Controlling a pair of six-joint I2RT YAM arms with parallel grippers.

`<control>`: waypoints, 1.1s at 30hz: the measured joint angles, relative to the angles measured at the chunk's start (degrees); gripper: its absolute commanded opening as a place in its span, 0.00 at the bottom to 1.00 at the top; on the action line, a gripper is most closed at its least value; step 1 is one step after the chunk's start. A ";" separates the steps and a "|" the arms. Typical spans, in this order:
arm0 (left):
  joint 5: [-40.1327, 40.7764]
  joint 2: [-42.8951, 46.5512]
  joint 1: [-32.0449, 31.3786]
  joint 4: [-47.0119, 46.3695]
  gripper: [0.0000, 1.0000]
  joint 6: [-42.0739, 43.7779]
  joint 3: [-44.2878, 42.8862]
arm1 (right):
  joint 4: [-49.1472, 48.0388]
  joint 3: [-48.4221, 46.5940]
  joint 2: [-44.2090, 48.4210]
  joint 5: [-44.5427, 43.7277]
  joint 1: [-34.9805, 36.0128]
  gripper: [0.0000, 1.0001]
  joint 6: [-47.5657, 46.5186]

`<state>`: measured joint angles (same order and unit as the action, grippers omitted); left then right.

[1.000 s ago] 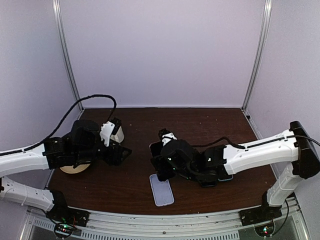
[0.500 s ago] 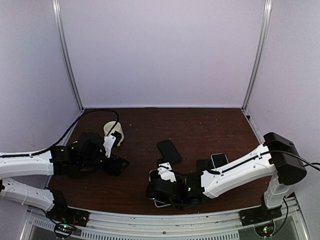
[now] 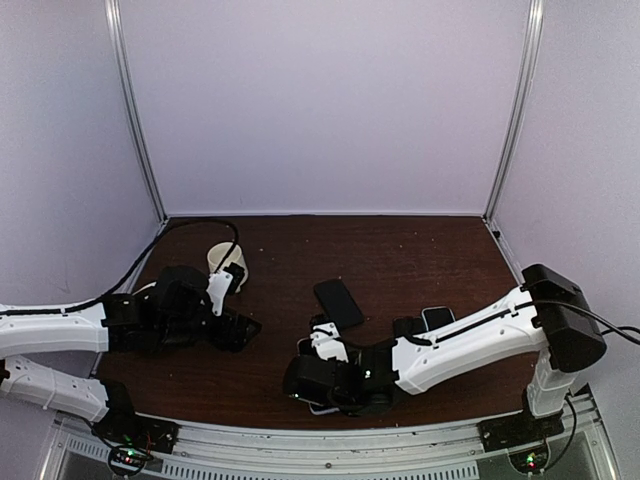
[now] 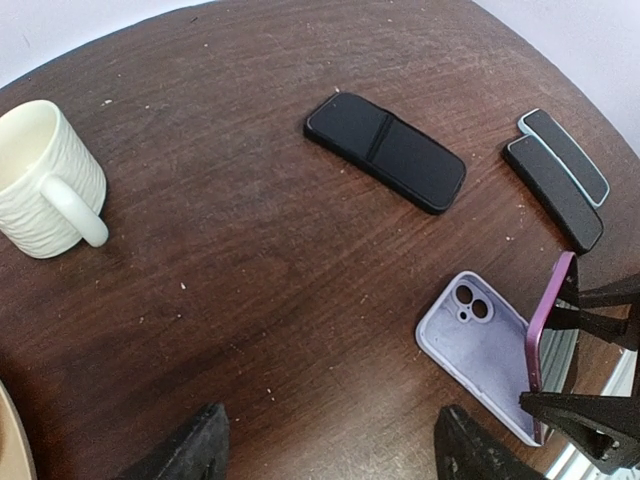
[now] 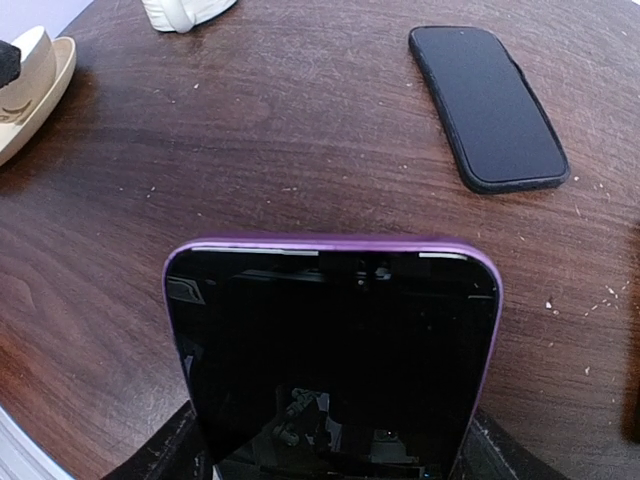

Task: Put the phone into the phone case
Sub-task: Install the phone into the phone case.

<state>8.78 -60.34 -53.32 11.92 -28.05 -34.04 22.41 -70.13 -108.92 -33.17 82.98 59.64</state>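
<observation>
Purple-edged phone point(image 5: 330, 350) with glossy black screen, clamped between the right gripper point(image 5: 330, 462) fingers, tilted steeply at the edge of the lavender phone case point(image 4: 478, 348) lying open-side up, black phone point(image 4: 385, 152) flat beyond the fingertips, cream mug point(image 4: 45, 180) further left, left gripper point(image 4: 330, 455) spread wide.

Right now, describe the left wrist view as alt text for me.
A purple phone, gripped by the right claw, stands on edge at the side of an empty lilac phone case on a wooden table. Beyond lie a black phone and a cream mug.
</observation>
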 measured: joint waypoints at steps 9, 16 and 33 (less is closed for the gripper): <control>-0.02 -0.13 0.00 -0.09 0.76 0.02 0.00 | -0.13 -0.85 -0.87 1.77 -0.52 0.00 -1.77; -0.04 -0.28 0.00 -0.37 0.76 0.02 0.00 | -0.61 -0.76 -1.36 2.43 -0.81 0.00 -1.16; -0.07 -0.55 0.00 -1.27 0.77 0.04 0.00 | -0.39 -0.15 -2.54 1.84 -1.20 0.00 0.85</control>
<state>8.71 -60.88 -53.32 10.66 -28.01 -34.04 22.02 -70.28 -111.46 -31.33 81.78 60.49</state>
